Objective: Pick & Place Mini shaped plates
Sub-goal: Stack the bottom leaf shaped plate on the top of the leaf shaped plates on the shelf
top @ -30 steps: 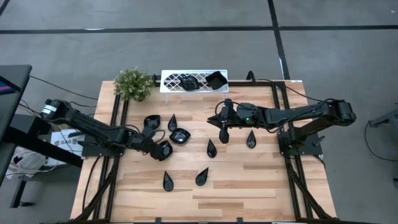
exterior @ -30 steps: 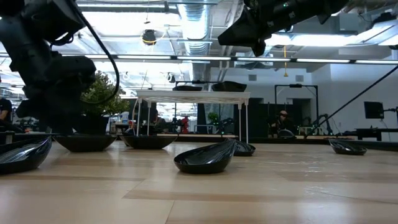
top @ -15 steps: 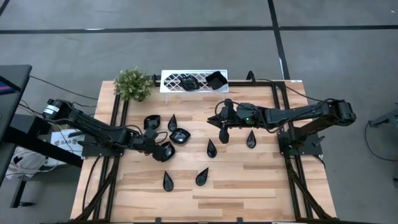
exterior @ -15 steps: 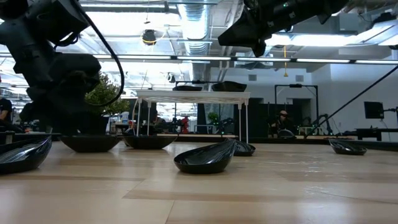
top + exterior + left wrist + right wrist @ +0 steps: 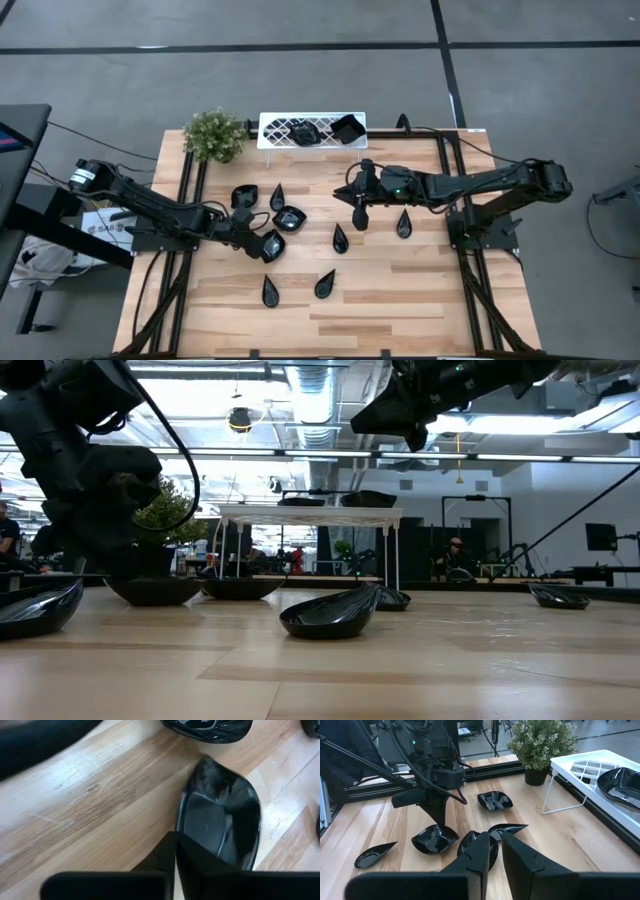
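**A:** What's new with the left gripper (image 5: 262,243)?

**B:** Over the last second it has slid a little toward the middle of the pale wooden counter (image 5: 420,290), and the glossy black wavy-edged mini plate (image 5: 270,245) under it has gone along. In the left wrist view its fingers (image 5: 200,870) are clamped on that plate's rim (image 5: 220,820), one inside the bowl, one outside.

**A:** So the pick is made?

**B:** I judge so, though the plate looks barely off the wood. It sits at about eight o'clock from the counter's centre, just beside another black squarish dish (image 5: 289,218).

**A:** And the goal?

**B:** Probably the white lattice-patterned tray (image 5: 285,131) at twelve o'clock, beside the small green potted plant (image 5: 214,135); it already carries two black dishes (image 5: 347,128). A lift and a carry remain.

**A:** The right gripper (image 5: 360,215)?

**B:** It hangs unchanged near the centre, fingers (image 5: 480,855) almost together and empty, above the black teardrop plates (image 5: 340,238).
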You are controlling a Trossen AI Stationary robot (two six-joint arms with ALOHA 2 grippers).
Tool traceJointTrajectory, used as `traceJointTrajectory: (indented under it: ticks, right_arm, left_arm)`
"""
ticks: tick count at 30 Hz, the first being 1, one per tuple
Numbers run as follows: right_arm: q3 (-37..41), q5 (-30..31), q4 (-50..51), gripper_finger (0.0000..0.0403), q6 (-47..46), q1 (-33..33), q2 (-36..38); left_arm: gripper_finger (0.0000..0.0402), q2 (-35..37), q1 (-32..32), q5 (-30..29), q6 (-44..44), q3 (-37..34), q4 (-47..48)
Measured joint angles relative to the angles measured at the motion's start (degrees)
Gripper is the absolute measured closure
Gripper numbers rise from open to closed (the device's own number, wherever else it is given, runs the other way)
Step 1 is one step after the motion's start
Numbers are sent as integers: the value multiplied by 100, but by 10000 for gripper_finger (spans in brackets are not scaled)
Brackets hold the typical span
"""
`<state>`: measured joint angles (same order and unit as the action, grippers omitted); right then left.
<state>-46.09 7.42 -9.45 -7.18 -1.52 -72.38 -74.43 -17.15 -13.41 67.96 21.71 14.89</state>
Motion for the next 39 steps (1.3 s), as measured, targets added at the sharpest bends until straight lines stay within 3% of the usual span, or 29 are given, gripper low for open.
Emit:
traceJointTrajectory:
  ticks: [14,23,30,39]
  right_arm:
    - [0,2,2,356,0,1,0]
    - [0,-13,4,356,-92,0,0]
    - [0,-535,-11,356,-780,7,-11]
    - [0,-239,-15,329,-898,236,-11]
  left_arm:
    - [396,362,0,66,-2,2,-43]
    - [397,1247,0,-356,-2,2,-44]
    - [397,1833,0,-925,-2,2,-134]
    - [397,1938,0,-1228,-22,2,-509]
